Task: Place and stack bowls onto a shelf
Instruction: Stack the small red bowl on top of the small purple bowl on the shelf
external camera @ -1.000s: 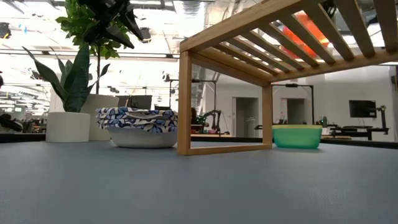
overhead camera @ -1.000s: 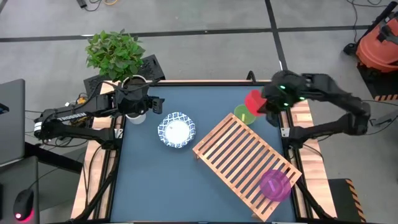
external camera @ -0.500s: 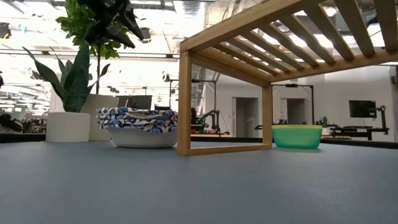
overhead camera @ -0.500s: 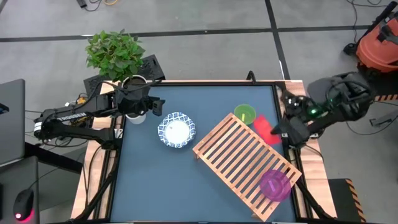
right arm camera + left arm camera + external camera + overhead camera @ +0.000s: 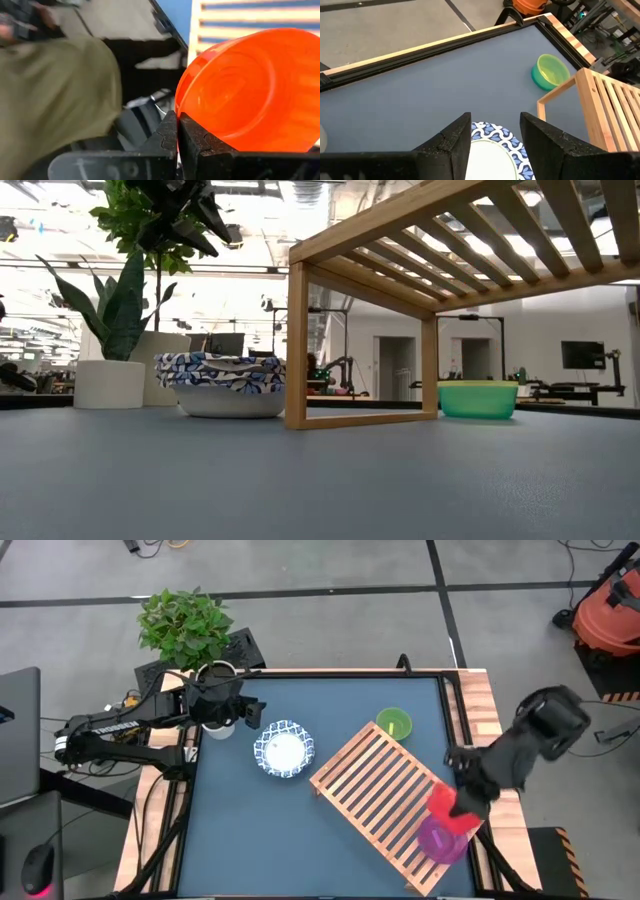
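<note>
Your right tool [image 5: 462, 802] was pinching the rim of the orange-red bowl [image 5: 448, 806], carried just above the shelf [image 5: 385, 795] at its near right end. The magenta bowl [image 5: 441, 838] sat on the slats directly nearward of it, their edges overlapping from overhead, so stacking called for only a short shift toward you and then down. Your left tool [image 5: 492, 131] hung part open and empty beyond and to the left of the blue-patterned white bowl [image 5: 282, 750] on the worktop [image 5: 250, 840] at far left, well away. The green bowl [image 5: 394, 724] rested on the worktop beside the shelf's far corner
</note>
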{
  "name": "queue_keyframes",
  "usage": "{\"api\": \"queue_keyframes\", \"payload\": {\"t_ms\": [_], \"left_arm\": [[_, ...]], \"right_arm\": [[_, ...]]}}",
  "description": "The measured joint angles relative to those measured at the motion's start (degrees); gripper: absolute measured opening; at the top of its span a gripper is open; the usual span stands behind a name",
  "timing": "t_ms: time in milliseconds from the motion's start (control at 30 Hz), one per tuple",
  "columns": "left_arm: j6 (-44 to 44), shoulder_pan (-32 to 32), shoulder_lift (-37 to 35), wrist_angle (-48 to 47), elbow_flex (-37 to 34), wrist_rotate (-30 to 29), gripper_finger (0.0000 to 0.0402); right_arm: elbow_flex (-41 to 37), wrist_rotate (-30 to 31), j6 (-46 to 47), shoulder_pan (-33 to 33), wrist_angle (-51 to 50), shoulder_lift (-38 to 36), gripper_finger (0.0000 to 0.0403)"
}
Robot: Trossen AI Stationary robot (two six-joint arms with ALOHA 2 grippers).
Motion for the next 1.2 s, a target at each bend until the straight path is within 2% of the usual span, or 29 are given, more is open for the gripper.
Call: {"api": "queue_keyframes", "payload": {"t_ms": [200,400,1200], "left_arm": [[2.15,-0.01,0.00,0.02,0.00,-1.71,0.0153],[3.02,0.01,0.00,0.04,0.00,-4.22,0.0153],[4.85,0.05,-0.01,1.20,0.00,-6.32,0.0153]], "right_arm": [[0.00,1.68,1.69,5.91,-4.00,6.02,0.0020],[-0.02,1.73,-0.36,8.43,-6.01,11.62,0.0020],[-0.01,-0.20,-4.42,9.96,-7.02,22.52,0.0025]]}}
